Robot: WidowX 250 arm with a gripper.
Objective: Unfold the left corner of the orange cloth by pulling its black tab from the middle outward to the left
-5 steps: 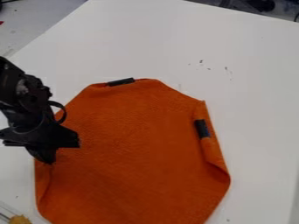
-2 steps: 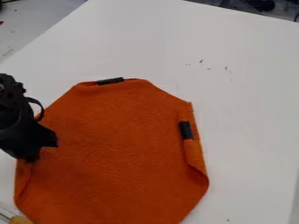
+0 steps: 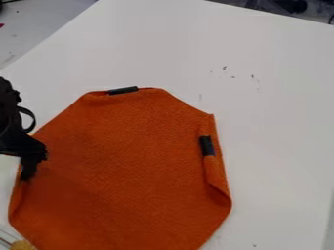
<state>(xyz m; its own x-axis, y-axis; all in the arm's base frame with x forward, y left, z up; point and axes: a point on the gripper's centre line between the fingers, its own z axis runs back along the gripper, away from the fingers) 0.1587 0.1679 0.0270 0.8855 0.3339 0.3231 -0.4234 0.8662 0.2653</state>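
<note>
Cloth (image 3: 124, 171) and end effector (image 3: 26, 176) moved left in view.

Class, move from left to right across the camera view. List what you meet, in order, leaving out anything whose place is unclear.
Black gripper, dark strip on the orange cloth's far edge, second dark strip near its right edge, dark object beyond the table.

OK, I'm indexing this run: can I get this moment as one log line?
gripper: at orange cloth, left edge | surface: white table | dark tab: cloth's right edge
</note>
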